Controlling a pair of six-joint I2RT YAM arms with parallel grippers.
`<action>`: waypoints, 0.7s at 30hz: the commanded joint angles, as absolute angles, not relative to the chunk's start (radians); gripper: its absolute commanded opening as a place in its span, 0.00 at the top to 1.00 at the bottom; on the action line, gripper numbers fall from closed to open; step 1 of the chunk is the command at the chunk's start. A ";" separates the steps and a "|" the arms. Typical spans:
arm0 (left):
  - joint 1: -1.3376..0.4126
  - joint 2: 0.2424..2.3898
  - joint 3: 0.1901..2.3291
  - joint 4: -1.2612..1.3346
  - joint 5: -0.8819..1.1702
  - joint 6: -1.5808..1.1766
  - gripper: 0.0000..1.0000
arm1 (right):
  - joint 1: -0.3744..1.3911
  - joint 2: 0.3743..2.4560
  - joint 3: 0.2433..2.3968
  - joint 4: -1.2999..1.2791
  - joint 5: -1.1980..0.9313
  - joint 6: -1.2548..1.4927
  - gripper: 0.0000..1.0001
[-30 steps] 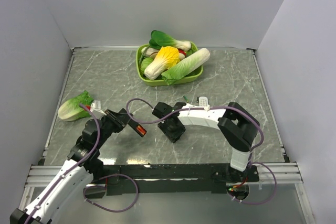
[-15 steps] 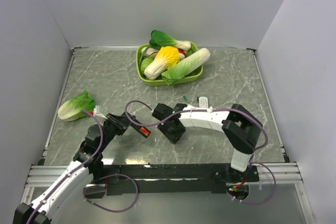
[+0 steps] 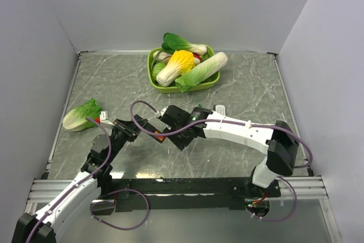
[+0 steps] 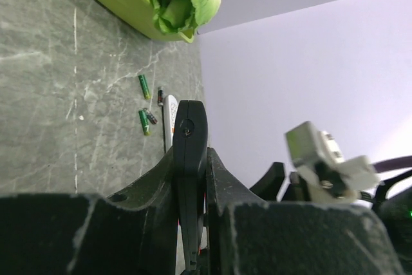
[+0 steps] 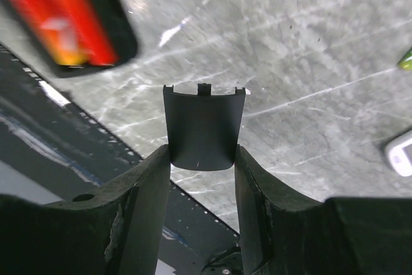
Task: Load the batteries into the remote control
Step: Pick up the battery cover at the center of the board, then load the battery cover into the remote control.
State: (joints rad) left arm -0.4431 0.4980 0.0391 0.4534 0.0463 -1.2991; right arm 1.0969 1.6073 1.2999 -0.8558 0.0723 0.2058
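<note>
My left gripper [image 4: 191, 159] is shut on the black remote control [image 4: 190, 140], which I see edge-on in the left wrist view. In the top view the remote [image 3: 152, 134] is held above the table at centre left. Red and orange fill its open bay [image 5: 64, 14]. My right gripper [image 5: 201, 156] is shut on a small black cover piece [image 5: 203, 127], right next to the remote [image 3: 177, 131]. Loose green batteries [image 4: 144, 86] [image 4: 144, 122] lie on the table beyond.
A white remote [image 3: 219, 108] lies beside the loose batteries. A green tray [image 3: 154, 81] of toy vegetables stands at the back centre. A toy lettuce [image 3: 81, 115] lies at the left. The right arm [image 3: 239, 132] stretches across the table's front half.
The right arm has swung left, carrying the cover piece up to the remote's open end. The left gripper has shifted slightly with the remote.
</note>
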 commanded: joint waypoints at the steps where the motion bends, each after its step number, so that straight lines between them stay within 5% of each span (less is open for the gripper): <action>1: -0.446 0.520 -0.051 0.586 0.071 -1.328 0.99 | 1.124 1.560 1.406 -0.936 0.117 0.187 0.66; 21: -0.449 0.617 -0.037 0.701 0.098 -1.328 0.99 | 1.154 1.654 1.603 -0.986 0.077 0.127 0.66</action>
